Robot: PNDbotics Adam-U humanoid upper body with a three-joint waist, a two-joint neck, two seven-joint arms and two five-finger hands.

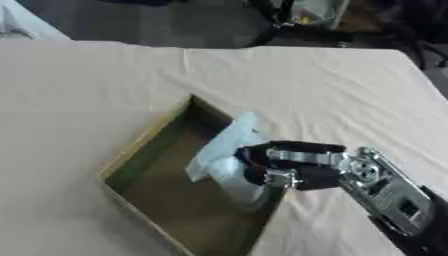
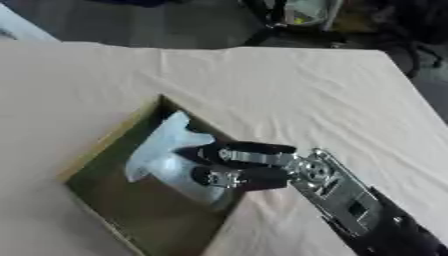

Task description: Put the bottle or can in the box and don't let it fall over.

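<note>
A pale, see-through bottle point(image 1: 220, 150) leans inside the open cardboard box point(image 1: 140, 142), which stands on the cloth-covered table. The bottle's narrow top points up and to the left, near the box's far wall. My right hand point(image 1: 293, 167) comes in from the lower right and its fingers are at the bottle's upper part, at the box's right rim. The bottle's base shows below the fingers, but I cannot tell whether it touches the box floor. My left hand shows in no view.
Beige wrinkled cloth point(image 1: 332, 90) covers the table around the box. Beyond the far edge lies dark floor with a black stand and a pale object point(image 1: 306, 12). A white thing point(image 1: 17, 22) sits at the top left corner.
</note>
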